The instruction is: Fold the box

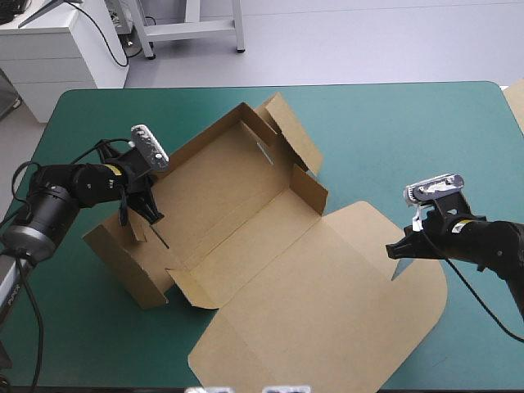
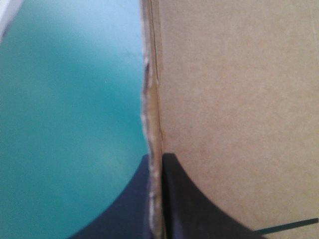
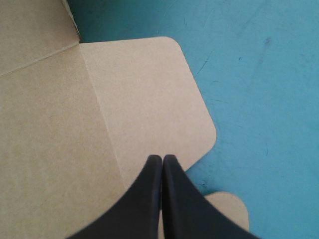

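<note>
A brown box [image 1: 246,205] of cut board lies partly formed at the centre of the table [image 1: 393,123], which has a teal-green cover. The tray part runs diagonally from the lower left towards the upper middle of the overhead picture. Its long far wall stands raised, with loose flaps sticking up at the upper corner, and a short end wall stands at the right of the tray. At the left end a wide panel leans outwards over the cover. The lid [image 1: 327,311] lies flat and open, reaching to the lower right of the picture, with rounded corners. The left gripper [image 1: 150,214] is at the tray's left end, and its wrist camera shows the black fingers [image 2: 199,204] pinching an upright edge of board between them. The right gripper [image 1: 391,250] is at the right of the picture, at the lid's right edge. Its fingers are pressed together into one point above a rounded lid flap [image 3: 149,99], with nothing between them. A sliver of more brown board [image 1: 516,102] shows at the upper right edge of the picture.
</note>
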